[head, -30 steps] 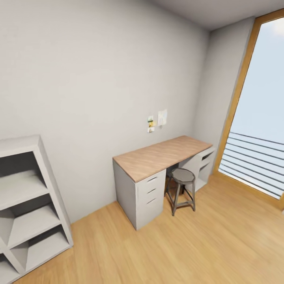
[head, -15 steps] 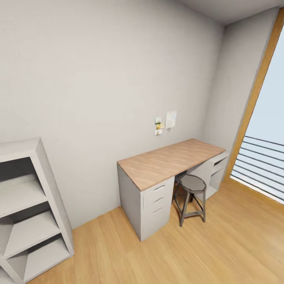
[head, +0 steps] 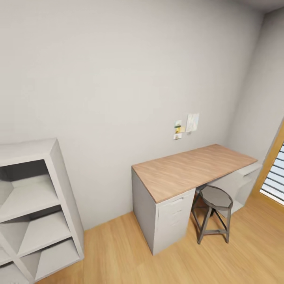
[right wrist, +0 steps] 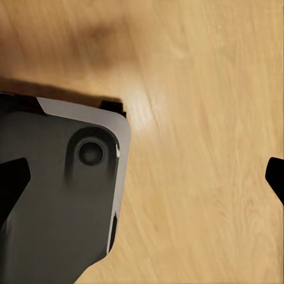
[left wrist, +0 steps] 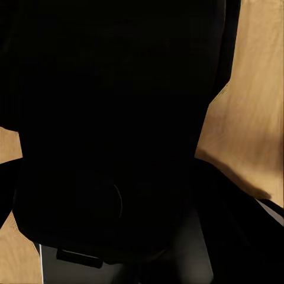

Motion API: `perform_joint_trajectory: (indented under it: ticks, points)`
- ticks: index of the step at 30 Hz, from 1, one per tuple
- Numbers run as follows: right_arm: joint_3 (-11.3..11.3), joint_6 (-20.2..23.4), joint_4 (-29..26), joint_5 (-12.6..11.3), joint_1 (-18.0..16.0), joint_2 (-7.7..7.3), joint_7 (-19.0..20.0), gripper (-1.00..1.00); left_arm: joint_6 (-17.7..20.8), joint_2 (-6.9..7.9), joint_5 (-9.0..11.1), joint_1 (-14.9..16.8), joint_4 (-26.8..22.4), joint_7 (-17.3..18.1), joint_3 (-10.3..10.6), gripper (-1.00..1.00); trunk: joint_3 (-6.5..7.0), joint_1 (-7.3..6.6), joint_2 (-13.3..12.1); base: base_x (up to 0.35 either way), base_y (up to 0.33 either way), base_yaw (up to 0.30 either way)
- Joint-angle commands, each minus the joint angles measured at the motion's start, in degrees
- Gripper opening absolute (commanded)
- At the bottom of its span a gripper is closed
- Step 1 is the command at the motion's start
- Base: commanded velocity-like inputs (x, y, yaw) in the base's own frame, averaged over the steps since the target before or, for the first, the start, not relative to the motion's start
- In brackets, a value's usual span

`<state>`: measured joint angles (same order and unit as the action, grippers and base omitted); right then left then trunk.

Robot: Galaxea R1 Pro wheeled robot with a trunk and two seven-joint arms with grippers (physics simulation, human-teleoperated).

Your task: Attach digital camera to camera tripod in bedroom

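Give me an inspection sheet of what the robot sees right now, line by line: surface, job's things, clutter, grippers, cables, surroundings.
Surface: light wood plank floor; wood-topped desk against the wall, top bare.
Job's things: nothing seen.
Clutter: small paper notes pinned on the wall above the desk.
Grippers: left wrist view mostly black, state cannot be told; right fingertips spread wide apart over the floor, empty.
Cables: nothing seen.
Surroundings: grey stool at the desk, grey open shelf unit, pale grey wall, wood-framed window.
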<state>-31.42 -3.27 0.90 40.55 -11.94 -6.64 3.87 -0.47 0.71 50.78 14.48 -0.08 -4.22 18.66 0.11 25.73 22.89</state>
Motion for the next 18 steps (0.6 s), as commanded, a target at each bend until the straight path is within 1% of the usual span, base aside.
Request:
perform_joint_trajectory:
  ticks: [1, 18]
  points:
    - [-0.48, -0.23, 0.11, 0.34, -0.01, -0.04, 0.12, 1.0, -0.05, -0.01, 0.37, 0.02, 0.0, -0.08, 0.5, -1.0, -0.02, 0.05, 0.03, 0.32, 0.0, 0.268]
    - [-0.48, -0.24, 0.09, 0.36, -0.01, 0.01, 0.08, 1.0, -0.2, -0.01, 0.38, 0.02, 0.0, -0.09, 0.44, -1.0, -0.02, 0.05, 0.03, 0.314, 0.0, 0.268]
